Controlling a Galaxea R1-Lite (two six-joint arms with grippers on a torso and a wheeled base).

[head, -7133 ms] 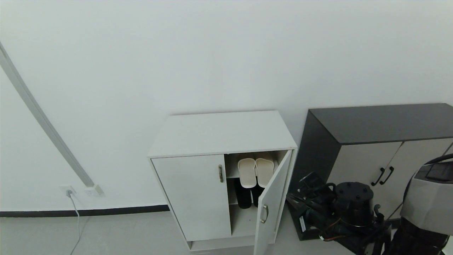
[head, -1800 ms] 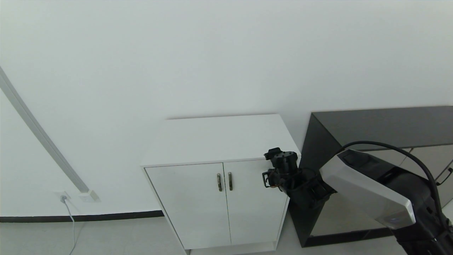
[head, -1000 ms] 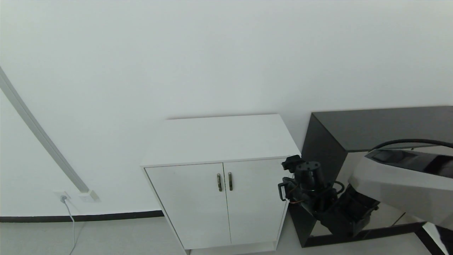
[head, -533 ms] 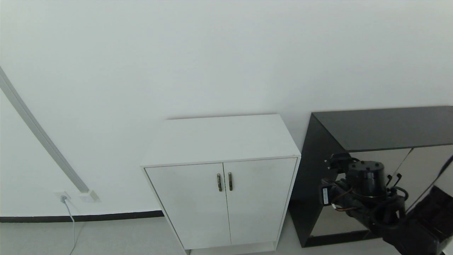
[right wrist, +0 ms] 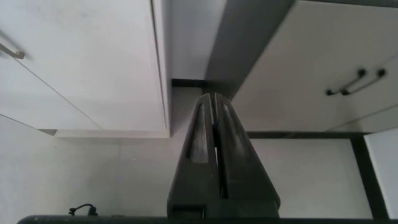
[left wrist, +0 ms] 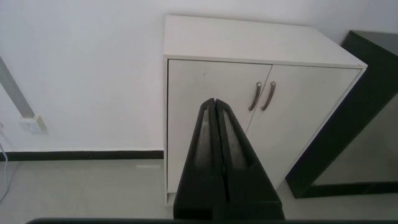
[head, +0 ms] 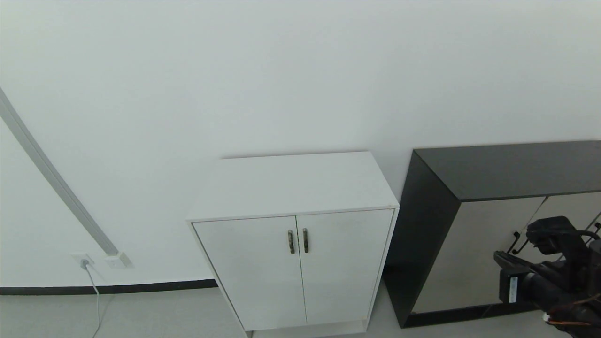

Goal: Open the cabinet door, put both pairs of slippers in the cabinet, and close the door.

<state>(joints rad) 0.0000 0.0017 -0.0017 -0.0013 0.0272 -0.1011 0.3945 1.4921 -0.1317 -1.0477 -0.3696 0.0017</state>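
White board is making up the cabinet (head: 291,188), which is standing against the wall (head: 281,70) with both doors (head: 253,267) lying flush and shut. Their metal handles (head: 291,241) are sitting side by side at the middle seam.

Judging from that, the closing step is looking done, since neither door is hanging ajar. The shut doors are hiding whatever is inside, so it cannot be told whether both pairs of slippers are shelved. Should they be in there, the task is looking complete, and nothing is remaining but to rest the arms.

To the right of the cabinet, the right arm (head: 549,277) is hanging low and well apart from the doors. It is sitting in front of the dark sideboard (head: 507,169) that is standing just beside the cabinet. The right gripper (right wrist: 215,98) is pointing down toward the floor (right wrist: 124,174) at the foot of the cabinet's right side, where the sideboard is meeting it. Its jaws are pressing together with nothing between them.

From well apart, the left gripper (left wrist: 215,102) is facing the cabinet front and aiming roughly at the left door. Its jaws are likewise pinching together and carrying nothing. Neither gripper is touching the cabinet.
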